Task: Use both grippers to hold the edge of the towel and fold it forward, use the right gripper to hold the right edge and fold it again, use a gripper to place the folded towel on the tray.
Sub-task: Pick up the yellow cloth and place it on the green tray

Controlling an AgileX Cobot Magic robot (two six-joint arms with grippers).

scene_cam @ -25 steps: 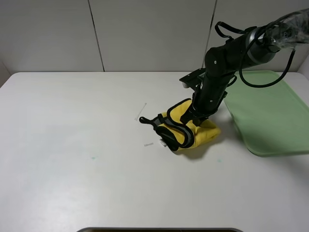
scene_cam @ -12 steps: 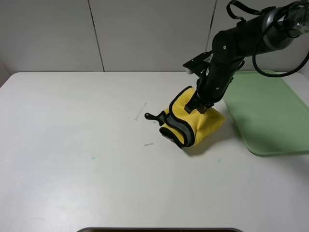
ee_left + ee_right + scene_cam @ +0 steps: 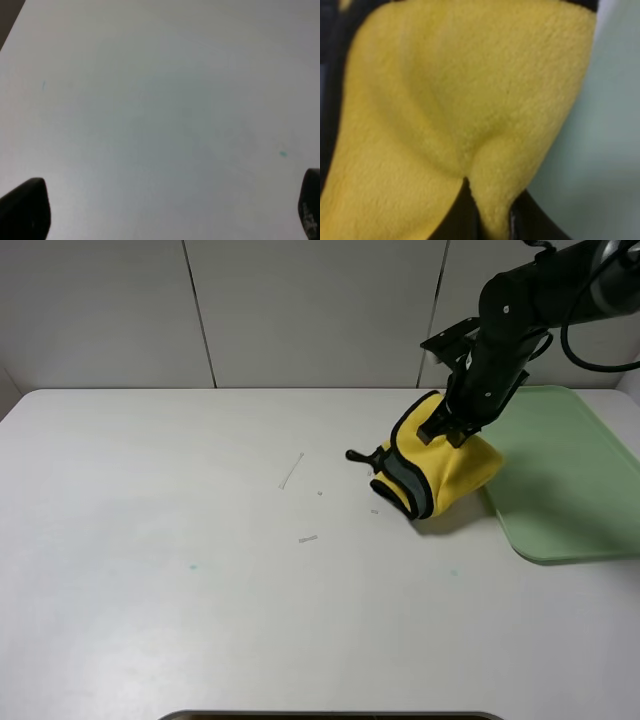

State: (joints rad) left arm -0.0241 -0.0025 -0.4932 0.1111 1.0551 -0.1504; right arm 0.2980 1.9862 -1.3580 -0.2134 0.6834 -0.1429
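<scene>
So the right gripper (image 3: 446, 429) is pinched tight on the top of the yellow towel (image 3: 440, 468) — in the right wrist view the plush cloth (image 3: 470, 115) fills nearly everything, bunched into a crease right where the black fingertips (image 3: 465, 215) squeeze it. From the high camera the towel hangs folded and lumpy under the jaws, its black hem (image 3: 403, 440) and grey reverse (image 3: 408, 485) curling along the left side, the small corner loop (image 3: 358, 456) sticking out further left. Its right end sits just beside the near-left edge of the pale green tray (image 3: 570, 480); whether it overlaps the rim I can't tell. Left gripper (image 3: 165, 212) is spread wide over bare white table (image 3: 150, 100) — only the two fingertip ends show.
</scene>
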